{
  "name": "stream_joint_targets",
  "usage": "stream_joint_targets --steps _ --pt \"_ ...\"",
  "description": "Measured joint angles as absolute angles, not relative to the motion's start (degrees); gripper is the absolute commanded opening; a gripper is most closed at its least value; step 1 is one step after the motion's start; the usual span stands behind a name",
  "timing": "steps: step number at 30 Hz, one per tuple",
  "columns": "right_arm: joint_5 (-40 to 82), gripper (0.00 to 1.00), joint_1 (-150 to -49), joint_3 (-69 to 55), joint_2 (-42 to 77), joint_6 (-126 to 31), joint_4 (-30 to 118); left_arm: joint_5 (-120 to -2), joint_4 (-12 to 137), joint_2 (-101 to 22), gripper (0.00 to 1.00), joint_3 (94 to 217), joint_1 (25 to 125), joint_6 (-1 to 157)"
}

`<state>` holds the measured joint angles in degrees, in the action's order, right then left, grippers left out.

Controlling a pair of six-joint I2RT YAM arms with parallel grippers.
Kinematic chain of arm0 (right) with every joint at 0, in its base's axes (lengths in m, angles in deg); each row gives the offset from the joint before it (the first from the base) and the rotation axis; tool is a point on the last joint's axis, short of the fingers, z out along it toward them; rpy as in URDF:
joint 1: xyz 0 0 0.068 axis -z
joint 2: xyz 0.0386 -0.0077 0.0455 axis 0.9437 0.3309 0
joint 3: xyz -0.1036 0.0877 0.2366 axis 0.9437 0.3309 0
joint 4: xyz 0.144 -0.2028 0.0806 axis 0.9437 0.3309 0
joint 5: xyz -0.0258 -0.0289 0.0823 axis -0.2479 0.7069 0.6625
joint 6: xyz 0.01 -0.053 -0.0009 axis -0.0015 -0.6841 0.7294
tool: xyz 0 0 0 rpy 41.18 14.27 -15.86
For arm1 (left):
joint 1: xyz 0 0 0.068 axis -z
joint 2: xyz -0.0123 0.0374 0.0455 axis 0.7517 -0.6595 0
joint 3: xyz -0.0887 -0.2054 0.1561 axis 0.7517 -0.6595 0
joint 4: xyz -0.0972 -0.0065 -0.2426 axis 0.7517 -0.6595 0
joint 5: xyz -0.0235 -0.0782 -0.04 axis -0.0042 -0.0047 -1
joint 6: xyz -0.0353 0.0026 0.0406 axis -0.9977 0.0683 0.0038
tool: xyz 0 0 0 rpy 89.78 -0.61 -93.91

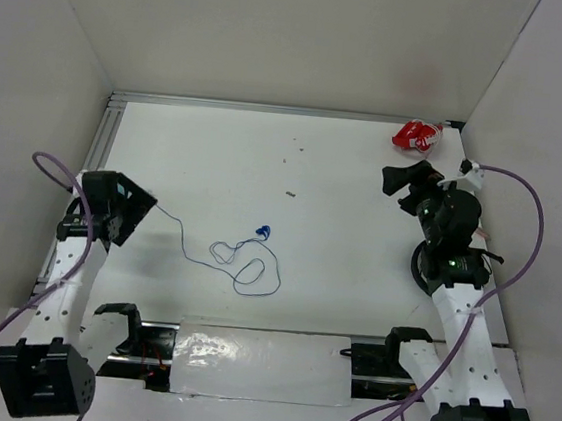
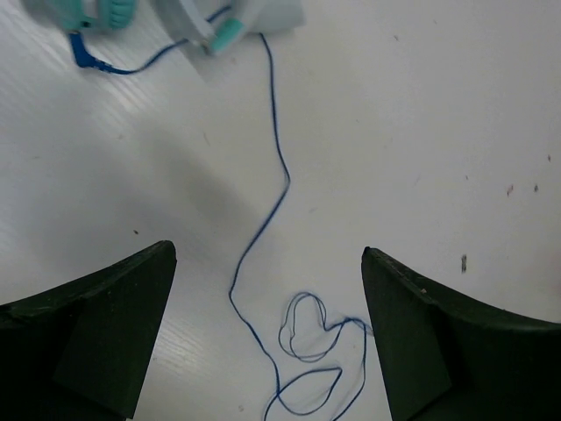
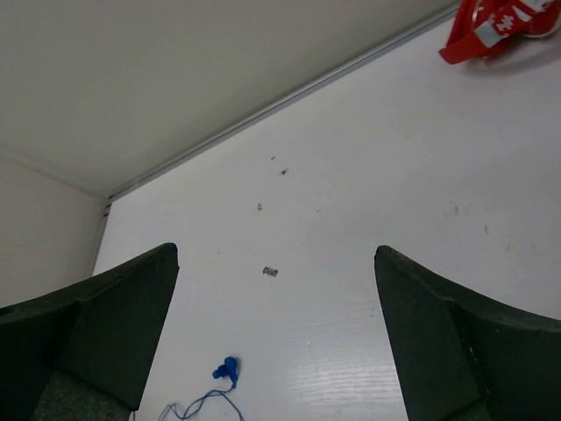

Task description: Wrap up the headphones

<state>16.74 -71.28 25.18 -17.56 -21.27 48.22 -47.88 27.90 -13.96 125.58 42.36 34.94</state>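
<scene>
– Teal and white, the headphones (image 2: 96, 12) lie at the left side of the worktop (image 1: 332, 206), just ahead of the left tool (image 2: 267, 259). From above, that arm hides them.
– Is the tool gripping them?
– No. It is spread wide and empty.
– And the cord (image 2: 278, 149)?
– Thin and dark blue. It runs from the headphones toward the middle of the worktop and ends in loose loops (image 2: 307, 329), with the plug (image 1: 262, 233) just past them. I'd say nothing is wound yet.
– So what is the step in hand?
– Getting hold of both ends, as I read it. The left tool should close on the band (image 2: 272, 10) or a cup (image 2: 53, 9), not the cord, and pin it firmly so it doesn't skid on the smooth surface. The right tool (image 3: 276, 259) (also released and empty, well off to the right) would have to reach across for the plug.
– Why the plug?
– It is the thickest part of a very thin line, and fingers closing on bare cord may miss or slip. Draw the loops out straight before winding, or they could knot.
– Any containers?
– None that I can see, so nothing is held in one. There is only a red and white thing (image 1: 416, 136) in the far right corner, well apart from the headphones. Leave it alone.
</scene>
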Motion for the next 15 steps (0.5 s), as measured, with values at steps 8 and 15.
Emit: stream_joint_targets --steps 8,15 --pt "24.0 1.0 -71.4 27.0 -13.9 -24.2 40.2 -46.8 28.9 -20.6 0.99 125.6 31.2 34.0" --pt "26.4 1.0 -73.8 26.9 -7.5 -28.5 35.5 -46.6 33.1 -27.7 0.99 125.6 22.8 34.0"
